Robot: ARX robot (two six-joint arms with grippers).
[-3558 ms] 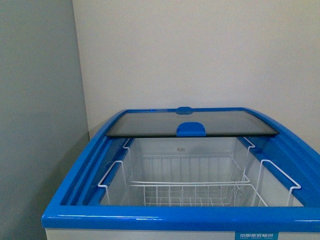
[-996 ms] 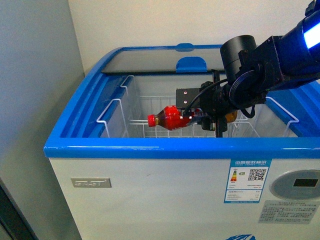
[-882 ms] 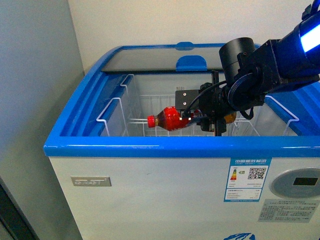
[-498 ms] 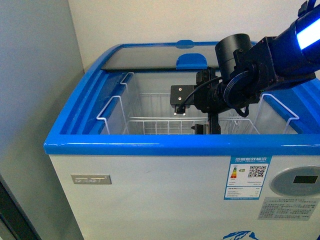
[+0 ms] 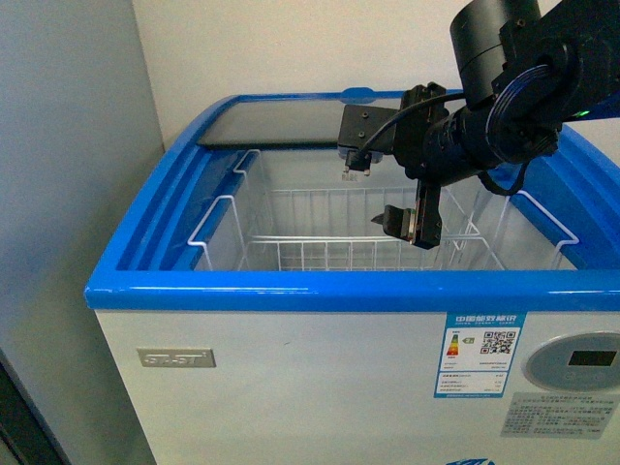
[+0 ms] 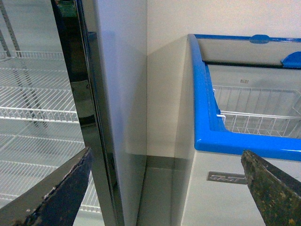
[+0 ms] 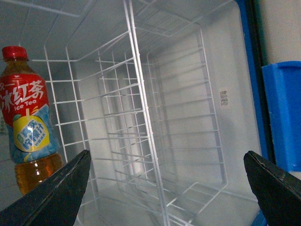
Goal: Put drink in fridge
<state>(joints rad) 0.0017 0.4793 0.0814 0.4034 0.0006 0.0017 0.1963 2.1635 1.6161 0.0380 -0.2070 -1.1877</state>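
Note:
The fridge is a white chest freezer with a blue rim (image 5: 339, 289), its lid slid back and white wire baskets (image 5: 329, 254) inside. My right gripper (image 5: 383, 194) hangs open and empty over the opening. In the right wrist view the drink (image 7: 28, 117), a bottle with a red cap and a red label, stands inside the freezer beside a wire basket (image 7: 141, 117), apart from my open right gripper (image 7: 167, 155). The drink is hidden in the front view. My left gripper (image 6: 165, 153) is open and empty, off to the freezer's (image 6: 202, 94) left side.
The sliding glass lid (image 5: 281, 124) covers the back of the freezer. A tall glass-door cooler (image 6: 42, 108) with wire shelves stands left of the freezer, with a narrow gap between them. A grey panel (image 5: 68, 145) rises at the left.
My right gripper held the drink over the baskets, then let it go. The drink dropped out of the front view. The gripper opened and rose above the opening.

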